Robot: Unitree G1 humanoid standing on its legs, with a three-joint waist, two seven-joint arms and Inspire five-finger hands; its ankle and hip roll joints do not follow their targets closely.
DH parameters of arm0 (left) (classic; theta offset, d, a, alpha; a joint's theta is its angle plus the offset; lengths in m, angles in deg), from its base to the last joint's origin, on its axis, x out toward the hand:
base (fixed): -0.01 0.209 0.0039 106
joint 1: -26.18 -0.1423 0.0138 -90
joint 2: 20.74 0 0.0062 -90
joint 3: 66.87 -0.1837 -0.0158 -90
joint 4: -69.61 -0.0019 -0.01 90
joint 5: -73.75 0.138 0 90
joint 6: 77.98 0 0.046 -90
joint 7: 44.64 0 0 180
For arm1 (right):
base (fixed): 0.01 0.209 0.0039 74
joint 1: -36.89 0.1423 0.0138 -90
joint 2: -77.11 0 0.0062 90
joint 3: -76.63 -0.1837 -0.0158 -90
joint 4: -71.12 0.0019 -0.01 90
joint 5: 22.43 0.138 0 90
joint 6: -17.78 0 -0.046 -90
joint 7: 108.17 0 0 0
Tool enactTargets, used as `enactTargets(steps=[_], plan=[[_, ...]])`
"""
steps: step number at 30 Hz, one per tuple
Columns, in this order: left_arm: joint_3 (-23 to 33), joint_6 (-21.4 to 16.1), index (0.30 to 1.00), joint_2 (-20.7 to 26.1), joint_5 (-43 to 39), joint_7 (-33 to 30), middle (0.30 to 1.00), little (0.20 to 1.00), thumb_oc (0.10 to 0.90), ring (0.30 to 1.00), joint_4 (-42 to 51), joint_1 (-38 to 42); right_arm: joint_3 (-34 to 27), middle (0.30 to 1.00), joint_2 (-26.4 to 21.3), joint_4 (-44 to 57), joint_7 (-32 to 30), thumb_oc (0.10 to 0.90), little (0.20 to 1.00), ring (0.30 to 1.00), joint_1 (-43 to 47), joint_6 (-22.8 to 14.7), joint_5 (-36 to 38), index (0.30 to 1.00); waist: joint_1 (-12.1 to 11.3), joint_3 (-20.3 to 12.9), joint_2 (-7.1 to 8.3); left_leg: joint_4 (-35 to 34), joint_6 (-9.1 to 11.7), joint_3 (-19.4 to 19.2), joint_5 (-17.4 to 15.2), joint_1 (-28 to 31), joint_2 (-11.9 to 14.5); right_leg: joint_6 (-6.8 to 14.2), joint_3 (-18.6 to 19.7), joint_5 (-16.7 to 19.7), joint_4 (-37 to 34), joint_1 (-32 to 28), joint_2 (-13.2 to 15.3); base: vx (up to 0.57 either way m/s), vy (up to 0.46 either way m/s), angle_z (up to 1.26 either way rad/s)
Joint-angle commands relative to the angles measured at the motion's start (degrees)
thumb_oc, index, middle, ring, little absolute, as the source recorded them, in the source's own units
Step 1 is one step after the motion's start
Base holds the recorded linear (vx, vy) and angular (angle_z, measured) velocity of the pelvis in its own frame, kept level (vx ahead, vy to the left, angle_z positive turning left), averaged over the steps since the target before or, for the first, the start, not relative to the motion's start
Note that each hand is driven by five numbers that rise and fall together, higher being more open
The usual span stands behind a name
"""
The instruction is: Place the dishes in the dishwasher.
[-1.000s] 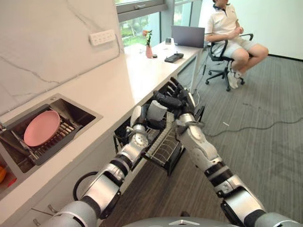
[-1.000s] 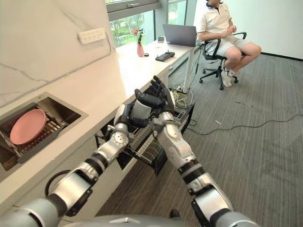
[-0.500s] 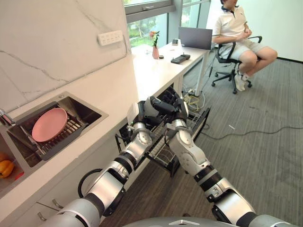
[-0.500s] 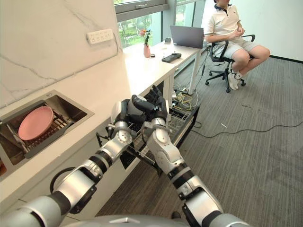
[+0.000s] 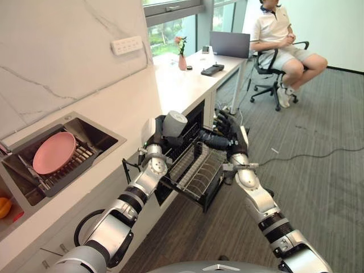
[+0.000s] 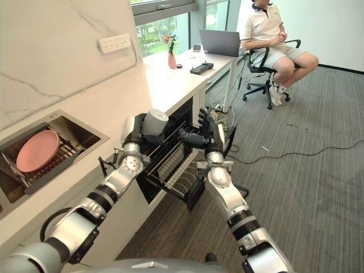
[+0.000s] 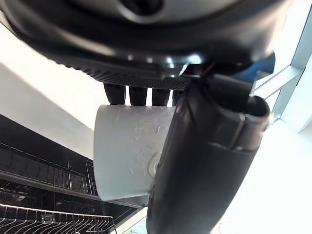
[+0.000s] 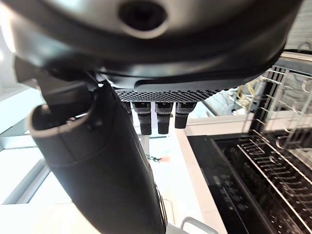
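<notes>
My left hand (image 5: 157, 129) is shut on a grey cup (image 5: 174, 122), held bottom-up just above the counter edge and over the inner end of the dishwasher rack (image 5: 196, 173). In the left wrist view the cup (image 7: 126, 146) sits between the fingers and the thumb (image 7: 204, 161). The wire rack is pulled out of the open dishwasher and looks bare. My right hand (image 5: 226, 138) is open above the rack's outer right side, apart from the cup, with the rack (image 8: 273, 161) showing past it. A pink plate (image 5: 54, 152) lies in the sink's drainer.
The sink (image 5: 85, 128) is set into the white counter at the left. A person (image 5: 281, 34) sits on an office chair at the back right, beside a desk with a laptop (image 5: 229, 44). A cable (image 5: 318, 151) runs across the carpet.
My right hand has drawn away from the cup to the right. The left hand keeps the cup and has raised it toward the counter edge. The camera shifted slightly.
</notes>
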State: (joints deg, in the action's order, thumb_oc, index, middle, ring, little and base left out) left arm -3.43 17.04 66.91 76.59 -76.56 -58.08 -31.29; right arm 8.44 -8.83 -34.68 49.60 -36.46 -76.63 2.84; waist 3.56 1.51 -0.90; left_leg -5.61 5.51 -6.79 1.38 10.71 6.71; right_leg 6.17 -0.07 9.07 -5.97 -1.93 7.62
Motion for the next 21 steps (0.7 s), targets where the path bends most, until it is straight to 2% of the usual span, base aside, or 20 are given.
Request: enactTargets(steps=[1, 6, 9, 12, 21], plan=[[0.0, -6.9, 0.3, 1.1, -0.1, -0.7, 0.3, 0.3, 0.4, 0.3, 0.7, 7.8, -1.7, 0.9, 1.3, 2.7, 3.5, 0.8, 0.9, 0.9, 5.6, -5.8, 4.8, 0.9, -1.6, -2.8, -0.61, 0.6, -1.9, 4.1, -4.5, -1.6, -1.0, 3.5, -2.3, -3.8, 1.0, -1.5, 4.4, 0.0, 0.0, 0.0], [-0.6, -7.6, 0.3, -0.6, -5.0, 2.1, 0.3, 0.3, 0.4, 0.3, 3.0, 7.2, -2.5, 0.9, 3.9, -1.4, 6.4, 0.8, 0.9, 0.9, 6.4, -6.8, 14.3, 0.9, -2.5, -3.0, -0.59, 0.6, -2.0, 5.2, -4.4, -1.8, -1.0, 3.3, -3.3, -4.1, 1.0, -2.1, 4.5, 0.0, 0.001, 0.07], [-0.8, -7.7, 0.3, -1.3, -7.4, 3.4, 0.3, 0.3, 0.4, 0.3, 3.2, 7.3, -3.2, 0.9, 4.8, -2.7, 7.0, 0.8, 0.9, 0.9, 7.1, -7.3, 17.4, 0.9, -2.8, -3.1, -0.57, 0.6, -1.9, 5.4, -4.3, -2.0, -1.1, 3.3, -3.6, -4.2, 1.0, -2.2, 4.6, 0.0, -0.002, 0.1], [-1.4, -8.1, 0.3, -1.8, -9.5, 5.7, 0.3, 0.3, 0.4, 0.3, 4.4, 7.1, -4.2, 0.9, 5.0, -4.9, 8.1, 0.8, 0.9, 0.9, 8.7, -7.5, 19.8, 0.9, -3.3, -3.2, -0.56, 0.6, -1.9, 5.7, -4.3, -2.1, -1.1, 3.4, -4.1, -4.3, 1.0, -2.3, 4.8, 0.0, 0.003, 0.03], [-3.2, -8.2, 0.3, -1.9, -9.1, 9.0, 0.3, 0.3, 0.4, 0.3, 6.1, 6.9, -5.4, 0.9, 4.5, -6.5, 10.6, 0.8, 0.9, 0.9, 9.9, -7.5, 23.2, 0.9, -4.4, -3.2, -0.41, 0.6, -1.8, 6.9, -3.9, -2.7, -1.1, 3.3, -5.6, -4.9, 1.0, -2.5, 5.0, 0.0, -0.003, 0.09]])
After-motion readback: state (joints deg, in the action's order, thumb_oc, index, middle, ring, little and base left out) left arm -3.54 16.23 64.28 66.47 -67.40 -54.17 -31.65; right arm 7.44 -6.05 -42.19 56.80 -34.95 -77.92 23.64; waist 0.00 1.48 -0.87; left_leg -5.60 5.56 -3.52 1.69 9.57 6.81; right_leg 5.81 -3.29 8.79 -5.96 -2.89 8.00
